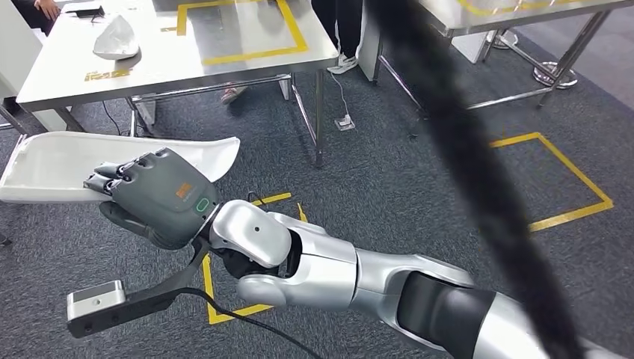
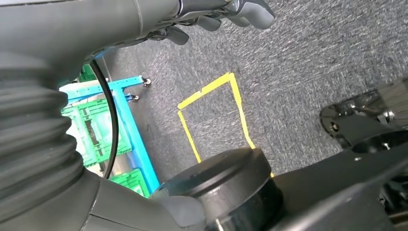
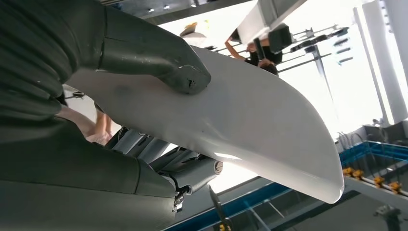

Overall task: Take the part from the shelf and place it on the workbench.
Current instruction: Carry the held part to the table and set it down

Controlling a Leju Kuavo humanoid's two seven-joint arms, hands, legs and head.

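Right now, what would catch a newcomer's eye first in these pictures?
The silver right arm reaches across the middle of the head view, its grey robot hand gripping a long white curved part above the grey carpet. Beyond it stands a steel workbench marked with yellow tape, a white rounded piece lying on it.

The part (image 1: pixel 52 166) is a long, white, shallow moulded shell with a raised rim and one rounded, tapering end. I hold it roughly level above the grey carpet floor, in front of the steel surface (image 1: pixel 239 63). My right hand (image 1: pixel 153 196) grips its near long edge, thumb (image 3: pixel 159 62) pressed on one smooth face, fingers (image 3: pixel 159 154) under the other.
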